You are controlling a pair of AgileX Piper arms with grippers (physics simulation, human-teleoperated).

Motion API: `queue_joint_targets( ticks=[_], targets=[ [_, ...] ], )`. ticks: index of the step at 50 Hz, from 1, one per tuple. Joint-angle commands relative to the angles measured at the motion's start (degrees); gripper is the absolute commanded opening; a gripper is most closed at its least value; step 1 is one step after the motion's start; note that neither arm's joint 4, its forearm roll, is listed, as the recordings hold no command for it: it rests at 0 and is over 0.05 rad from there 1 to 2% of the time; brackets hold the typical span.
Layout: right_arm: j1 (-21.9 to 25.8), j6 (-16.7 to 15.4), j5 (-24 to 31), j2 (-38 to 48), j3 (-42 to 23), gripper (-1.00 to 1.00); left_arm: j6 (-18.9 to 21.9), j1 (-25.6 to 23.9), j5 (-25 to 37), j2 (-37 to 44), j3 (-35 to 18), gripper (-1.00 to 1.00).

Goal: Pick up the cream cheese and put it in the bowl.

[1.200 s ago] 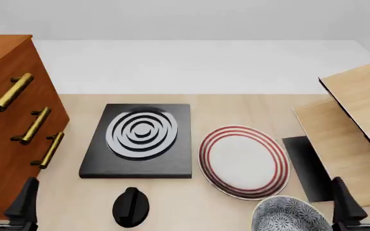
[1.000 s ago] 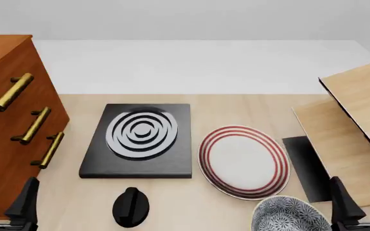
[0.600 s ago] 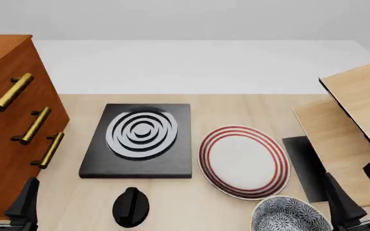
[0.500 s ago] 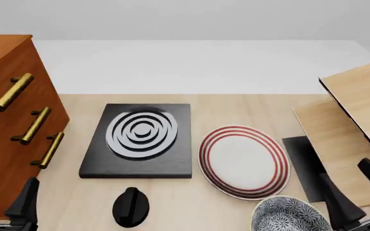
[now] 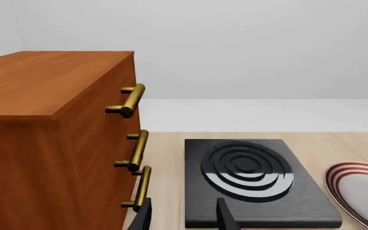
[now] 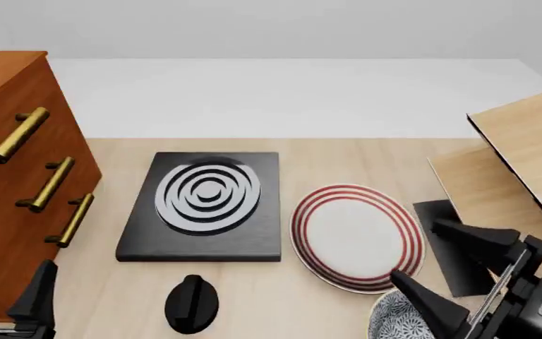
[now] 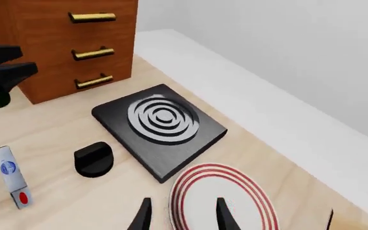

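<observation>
At the near right edge the right claw [image 6: 445, 272] is spread open and empty, one finger over the speckled bowl [image 6: 391, 319], which is mostly hidden beneath it, the other over a dark mat [image 6: 445, 244] beside the wooden boards [image 6: 521, 176]. At the near left the left claw [image 6: 9, 288] also stands open with nothing between its fingers, just in front of the drawer cabinet [image 6: 12, 176]. The cream cheese [image 7: 10, 175] shows only in the right wrist view — a small white carton with a blue oval lying flat on the surface [image 6: 346, 159], near the black knob [image 6: 192, 304] and well apart from the bowl. Farther on sit the red-ringed plate [image 6: 357, 236] and, to its left, the black burner slab [image 6: 203, 205] with grey rings — apart, not touching.
</observation>
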Motion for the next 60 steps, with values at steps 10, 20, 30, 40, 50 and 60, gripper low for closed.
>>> queue_joint_targets(
  ticks=[10, 20, 30, 40, 50, 60],
  targets=[
    [15.9, -0.8, -4.7, 18.1, -4.3, 1.00, 0.0, 0.0, 0.0, 0.0, 0.0, 1.00],
    [21.7, -0.6, -9.0, 27.0, -6.0, 1.00, 0.0, 0.0, 0.0, 0.0, 0.0, 1.00],
    [30.4, -0.2, -15.1, 45.6, -12.4, 1.00, 0.0, 0.0, 0.0, 0.0, 0.0, 1.00],
    [33.3, 0.2, -15.0, 51.6, -16.6, 1.00, 0.0, 0.0, 0.0, 0.0, 0.0, 1.00],
    [36.3, 1.8, -13.8, 57.4, -21.3, 1.00, 0.0, 0.0, 0.0, 0.0, 0.0, 1.00],
    [38.6, 1.8, -11.1, 62.2, -26.8, 1.00, 0.0, 0.0, 0.0, 0.0, 0.0, 1.00]
  ],
)
